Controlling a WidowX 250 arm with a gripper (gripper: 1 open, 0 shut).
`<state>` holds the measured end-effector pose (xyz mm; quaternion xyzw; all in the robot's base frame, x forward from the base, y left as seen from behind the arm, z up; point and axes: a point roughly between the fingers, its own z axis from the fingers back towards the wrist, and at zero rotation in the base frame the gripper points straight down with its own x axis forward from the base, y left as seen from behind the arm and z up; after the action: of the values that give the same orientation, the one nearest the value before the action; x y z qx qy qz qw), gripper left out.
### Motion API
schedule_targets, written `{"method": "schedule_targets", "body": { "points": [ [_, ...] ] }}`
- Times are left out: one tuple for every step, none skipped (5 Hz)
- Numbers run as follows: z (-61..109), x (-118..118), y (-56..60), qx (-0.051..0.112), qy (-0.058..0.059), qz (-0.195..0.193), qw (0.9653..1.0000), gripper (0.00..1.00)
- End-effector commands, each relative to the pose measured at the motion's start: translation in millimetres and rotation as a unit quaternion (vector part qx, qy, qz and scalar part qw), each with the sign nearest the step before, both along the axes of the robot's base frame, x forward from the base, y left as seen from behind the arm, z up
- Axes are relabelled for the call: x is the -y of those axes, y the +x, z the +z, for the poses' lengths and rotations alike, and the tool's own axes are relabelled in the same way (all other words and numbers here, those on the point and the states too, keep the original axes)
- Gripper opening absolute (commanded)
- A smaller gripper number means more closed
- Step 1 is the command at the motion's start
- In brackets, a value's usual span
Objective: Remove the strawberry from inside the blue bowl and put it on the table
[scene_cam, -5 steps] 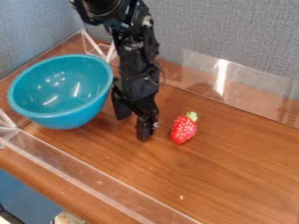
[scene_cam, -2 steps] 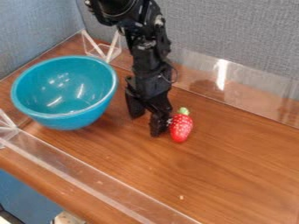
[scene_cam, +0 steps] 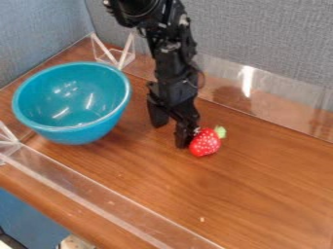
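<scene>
The strawberry [scene_cam: 204,144] lies on the brown table [scene_cam: 260,195], red with a green cap toward the right. The blue bowl [scene_cam: 68,100] sits at the left, and nothing shows inside it. My gripper [scene_cam: 172,124] points straight down between bowl and strawberry, open, with nothing between its fingers. Its right fingertip [scene_cam: 186,136] stands right beside the strawberry's left side; whether it touches the fruit I cannot tell. The left fingertip [scene_cam: 156,116] is down near the table.
Clear acrylic walls [scene_cam: 260,83] edge the table at the back and along the front [scene_cam: 92,199]. A grey fabric panel stands behind. Open tabletop lies to the right of the strawberry.
My gripper has shifted to the right, away from the bowl and up against the strawberry's left side. Jaws stayed open. The strawberry has turned, its green cap swinging toward the right.
</scene>
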<state>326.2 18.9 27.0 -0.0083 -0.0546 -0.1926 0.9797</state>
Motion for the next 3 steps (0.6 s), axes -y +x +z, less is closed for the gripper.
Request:
{"method": "schedule_targets", "body": {
  "points": [
    [1.0,9.4,5.8,0.009,-0.006,-0.017,0.9998,1.0],
    [17.9,15.7,11.7,0.026,-0.009,-0.022,0.9994,1.0],
    [34.1,22.4,18.0,0.044,-0.013,-0.027,0.9986,1.0]
  ]
}}
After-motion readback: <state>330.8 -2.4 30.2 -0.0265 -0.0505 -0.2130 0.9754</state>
